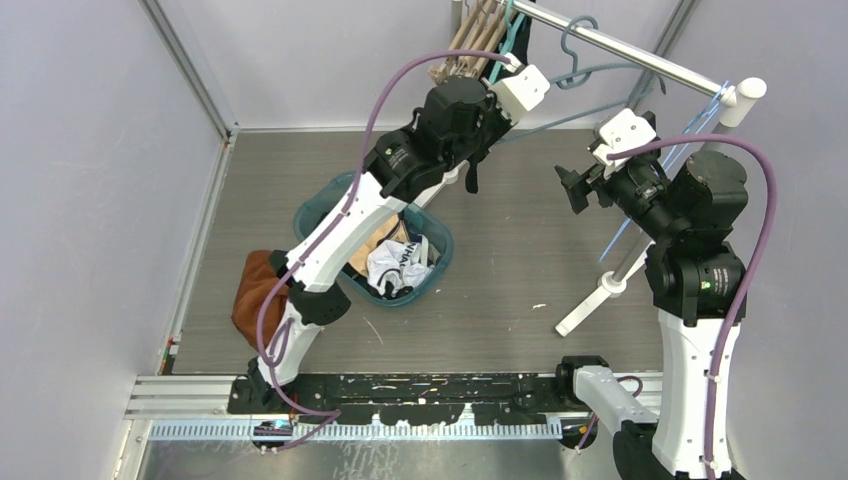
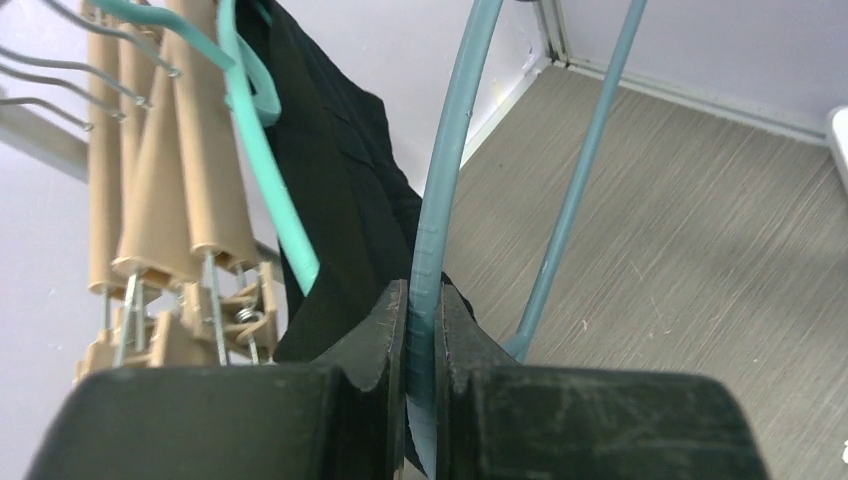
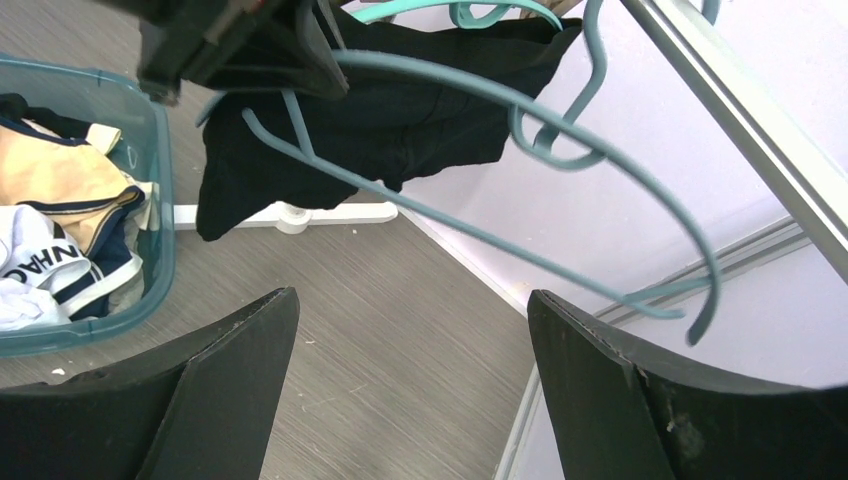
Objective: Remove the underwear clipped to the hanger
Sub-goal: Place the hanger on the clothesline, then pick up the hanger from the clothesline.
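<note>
Black underwear [image 3: 400, 110] hangs among the hangers on the rail, also seen as dark cloth [image 2: 340, 170] in the left wrist view. A blue-grey plastic hanger [image 2: 440, 200] runs straight between the jaws of my left gripper [image 2: 423, 290], which is shut on its bar. Seen from the right wrist, this hanger [image 3: 560, 125] crosses in front of the underwear and hooks near the rail. I cannot tell which hanger holds the cloth. My right gripper [image 3: 412, 295] stands open and empty, to the right of the hanger and apart from it [image 1: 575, 190].
Tan clip hangers [image 2: 150, 200] and a mint hanger [image 2: 270, 170] crowd the rail [image 1: 640, 55] beside the underwear. A teal basket [image 1: 320, 205] of clothes sits on the floor below the left arm. Brown cloth [image 1: 255, 295] lies at the left. The rack's white foot [image 1: 600, 290] stands by the right arm.
</note>
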Tool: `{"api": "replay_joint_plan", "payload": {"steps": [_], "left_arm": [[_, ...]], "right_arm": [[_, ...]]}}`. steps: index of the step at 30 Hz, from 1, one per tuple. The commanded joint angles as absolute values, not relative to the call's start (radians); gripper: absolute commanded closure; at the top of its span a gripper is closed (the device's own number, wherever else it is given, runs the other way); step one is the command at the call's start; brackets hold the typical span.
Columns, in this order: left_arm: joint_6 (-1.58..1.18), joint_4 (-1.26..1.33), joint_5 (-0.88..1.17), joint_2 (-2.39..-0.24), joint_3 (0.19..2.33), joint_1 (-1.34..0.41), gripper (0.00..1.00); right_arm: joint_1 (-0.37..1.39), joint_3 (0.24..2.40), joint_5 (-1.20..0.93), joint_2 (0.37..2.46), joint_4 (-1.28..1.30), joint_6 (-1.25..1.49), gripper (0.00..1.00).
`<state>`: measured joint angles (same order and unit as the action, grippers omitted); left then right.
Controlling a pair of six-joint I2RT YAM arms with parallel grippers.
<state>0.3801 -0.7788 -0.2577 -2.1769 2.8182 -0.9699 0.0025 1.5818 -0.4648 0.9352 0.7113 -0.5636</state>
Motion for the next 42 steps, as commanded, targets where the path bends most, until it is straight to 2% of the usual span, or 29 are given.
{"api": "replay_joint_plan", "payload": {"steps": [1, 7, 8, 13, 17, 23, 27, 35, 39, 42], "left_arm": [[0.422, -0.687, -0.288, -2.196, 2.867, -0.987, 1.0], [0.424, -0.735, -0.284, -2.192, 2.856, -1.018, 1.0], [0.421, -0.747, -0.28, -2.182, 2.853, -1.02, 0.93], [0.406, -0.772, -0.25, -2.109, 2.787, -1.036, 0.45], [0.377, -0.805, -0.236, -2.05, 2.751, -1.037, 0.28], [0.321, -0.88, -0.158, -1.939, 2.689, -1.037, 0.15], [0.299, -0.891, -0.148, -1.888, 2.653, -1.037, 0.13], [0.3, -0.784, -0.176, -1.889, 2.574, -1.004, 0.27], [0.217, -0.76, -0.118, -1.916, 2.584, -0.927, 0.36], [0.158, -0.777, -0.077, -1.933, 2.594, -0.895, 0.38]], "right_arm": [[-0.004, 1.579, -0.458, 0.922, 0.665, -0.544, 0.09], [-0.005, 1.558, -0.479, 0.932, 0.656, -0.533, 0.09], [-0.005, 1.554, -0.49, 0.937, 0.654, -0.528, 0.1], [-0.005, 1.548, -0.556, 0.975, 0.656, -0.519, 0.1], [-0.005, 1.554, -0.587, 0.997, 0.663, -0.512, 0.11], [-0.004, 1.551, -0.607, 1.007, 0.659, -0.506, 0.11], [-0.004, 1.546, -0.624, 1.015, 0.655, -0.498, 0.11], [-0.004, 1.544, -0.649, 1.022, 0.651, -0.482, 0.11], [-0.004, 1.54, -0.647, 1.018, 0.658, -0.486, 0.11], [-0.005, 1.53, -0.646, 1.013, 0.661, -0.491, 0.11]]}}
